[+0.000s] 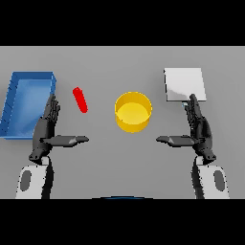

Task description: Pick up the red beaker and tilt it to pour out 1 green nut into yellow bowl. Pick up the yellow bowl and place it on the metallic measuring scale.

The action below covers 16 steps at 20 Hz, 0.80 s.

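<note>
The red beaker point(80, 99) shows as a slim red shape left of centre on the grey table. The yellow bowl point(133, 112) stands in the middle, upright; I see nothing inside it. At the back right lies the metallic measuring scale point(184, 84), a flat pale square. My left hand point(47, 127) rests open at the lower left, fingers straight and thumb pointing inward, just below and left of the beaker without touching it. My right hand point(198, 128) mirrors it at the lower right, open, its fingertips reaching the scale's near edge. No green nut is visible.
A blue tray point(14, 103) with raised walls lies at the far left, close beside my left hand.
</note>
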Tool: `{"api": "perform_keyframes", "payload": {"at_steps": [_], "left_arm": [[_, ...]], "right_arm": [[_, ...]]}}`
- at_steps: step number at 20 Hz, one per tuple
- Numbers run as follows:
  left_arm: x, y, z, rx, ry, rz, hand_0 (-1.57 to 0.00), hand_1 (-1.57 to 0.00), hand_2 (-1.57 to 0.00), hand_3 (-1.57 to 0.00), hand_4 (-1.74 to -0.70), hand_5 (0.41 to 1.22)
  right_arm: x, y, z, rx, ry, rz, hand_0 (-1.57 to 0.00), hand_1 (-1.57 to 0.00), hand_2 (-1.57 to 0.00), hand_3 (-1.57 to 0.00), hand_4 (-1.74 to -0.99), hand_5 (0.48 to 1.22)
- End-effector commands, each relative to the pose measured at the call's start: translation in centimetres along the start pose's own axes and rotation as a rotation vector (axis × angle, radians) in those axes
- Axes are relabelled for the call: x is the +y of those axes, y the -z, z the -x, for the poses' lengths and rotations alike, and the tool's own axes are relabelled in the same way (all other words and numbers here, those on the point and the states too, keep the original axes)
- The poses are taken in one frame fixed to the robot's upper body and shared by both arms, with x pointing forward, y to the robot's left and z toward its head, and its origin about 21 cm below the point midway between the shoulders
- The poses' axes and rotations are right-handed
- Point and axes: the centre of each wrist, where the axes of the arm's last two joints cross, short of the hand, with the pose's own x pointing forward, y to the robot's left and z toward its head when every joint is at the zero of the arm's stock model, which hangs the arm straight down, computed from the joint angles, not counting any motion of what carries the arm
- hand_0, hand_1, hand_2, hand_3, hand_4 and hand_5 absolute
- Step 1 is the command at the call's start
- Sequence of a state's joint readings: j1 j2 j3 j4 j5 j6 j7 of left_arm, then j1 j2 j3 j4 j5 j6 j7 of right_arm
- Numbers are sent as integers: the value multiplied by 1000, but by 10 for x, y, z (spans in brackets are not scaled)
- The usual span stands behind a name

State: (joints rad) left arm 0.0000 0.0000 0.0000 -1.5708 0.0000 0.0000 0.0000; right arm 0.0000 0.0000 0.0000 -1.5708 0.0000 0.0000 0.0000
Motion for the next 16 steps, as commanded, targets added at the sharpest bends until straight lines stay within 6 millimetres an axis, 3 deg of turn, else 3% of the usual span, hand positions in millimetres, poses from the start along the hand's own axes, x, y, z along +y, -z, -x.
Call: {"api": "perform_keyframes", "payload": {"at_steps": [1, 6, 8, 10, 16], "left_arm": [[1, 0, 0, 0, 0, -2, 1, 1, 1, 1, -1151, 599], [8, -2, -2, -5, 0, -5, 1, 1, 1, 1, -1151, 599], [14, -16, -6, -31, 102, 37, 1, 1, 1, 1, -1156, 599], [14, -21, -14, -20, 137, 61, 1, 1, 1, 1, -1161, 599], [7, -20, -15, 9, 194, 83, 1, 1, 1, 1, -1159, 602]], "right_arm": [[0, 0, 0, 0, 0, 1, 1, 1, 1, 1, -1167, 599], [-2, 1, 1, 4, 0, -3, 1, 1, 1, 1, -1167, 599], [-4, -12, -3, -112, -242, -7, 1, 1, 1, 1, -1163, 595], [0, -19, -4, -126, -329, -4, 1, 1, 1, 1, -1160, 591], [5, -25, -12, -121, -308, -16, 1, 1, 1, 1, -1199, 603]]}}
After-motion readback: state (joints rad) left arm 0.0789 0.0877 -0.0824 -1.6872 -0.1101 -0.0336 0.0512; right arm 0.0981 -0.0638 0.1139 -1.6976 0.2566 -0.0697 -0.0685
